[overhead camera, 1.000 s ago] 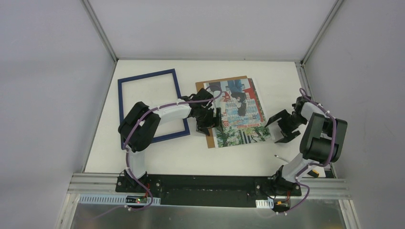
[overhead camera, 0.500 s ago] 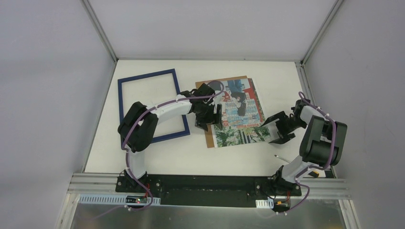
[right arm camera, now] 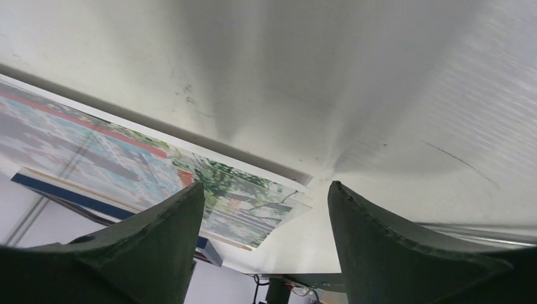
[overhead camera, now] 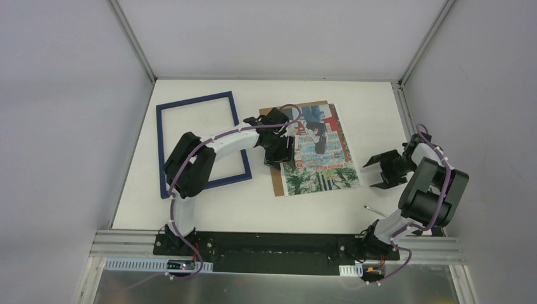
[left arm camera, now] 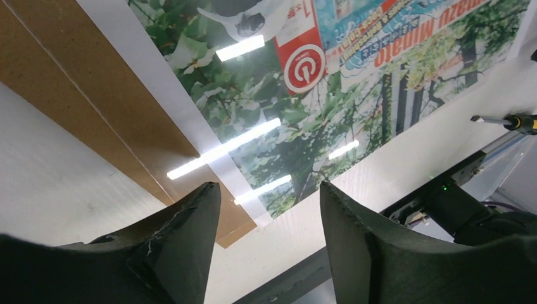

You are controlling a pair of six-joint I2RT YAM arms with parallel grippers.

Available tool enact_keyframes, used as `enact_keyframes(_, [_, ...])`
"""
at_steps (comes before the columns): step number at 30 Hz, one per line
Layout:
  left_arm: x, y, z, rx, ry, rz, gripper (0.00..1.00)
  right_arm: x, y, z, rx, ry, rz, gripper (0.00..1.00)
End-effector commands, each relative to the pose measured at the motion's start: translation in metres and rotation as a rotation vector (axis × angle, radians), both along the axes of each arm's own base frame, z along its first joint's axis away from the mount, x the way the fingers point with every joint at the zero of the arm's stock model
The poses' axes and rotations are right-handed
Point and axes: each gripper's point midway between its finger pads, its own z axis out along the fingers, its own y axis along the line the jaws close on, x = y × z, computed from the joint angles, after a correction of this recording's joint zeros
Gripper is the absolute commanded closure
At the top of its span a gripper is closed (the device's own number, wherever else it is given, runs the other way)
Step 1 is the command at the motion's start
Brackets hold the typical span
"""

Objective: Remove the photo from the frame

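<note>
White table (overhead camera: pixel 209 209) holds frame (overhead camera: pixel 193 100), photo (overhead camera: pixel 323 152), board (overhead camera: pixel 278 187); perhaps a screwdriver (left arm camera: pixel 500 120).

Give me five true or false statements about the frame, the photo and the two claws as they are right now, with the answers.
1. The frame lies empty, the table showing through it. True.
2. The photo lies on top of the brown backing board. True.
3. The right claw grips the photo's edge. False: it is open over bare table, to the right of the photo, holding nothing.
4. In the top view the frame lies to the right of the photo. False: it lies to the left.
5. The left claw has its fingers apart with nothing between them. True.
</note>
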Motion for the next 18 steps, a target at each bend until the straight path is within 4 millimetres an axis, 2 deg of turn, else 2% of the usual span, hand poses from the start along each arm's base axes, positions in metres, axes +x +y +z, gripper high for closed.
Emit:
enact_keyframes(1, [0.0, 0.001, -0.012, 0.023, 0.05, 0.018, 0.43, 0.012, 0.013, -0.002, 0.09, -0.064, -0.027, 0.31])
enact_keyframes(6, [-0.006, 0.006, -0.029, 0.044, 0.115, 0.049, 0.52, 0.009, 0.016, -0.011, 0.121, -0.062, -0.043, 0.33])
enact_keyframes(10, [-0.009, 0.018, -0.042, 0.071, 0.154, 0.087, 0.53, 0.009, 0.01, -0.018, 0.116, -0.034, -0.075, 0.33])
enact_keyframes(13, [-0.009, 0.027, -0.048, 0.083, 0.18, 0.115, 0.54, 0.009, 0.014, -0.02, 0.143, -0.033, -0.077, 0.32])
enact_keyframes(18, [-0.012, 0.034, -0.056, 0.091, 0.214, 0.126, 0.54, 0.009, 0.016, -0.015, 0.148, -0.054, -0.078, 0.32])
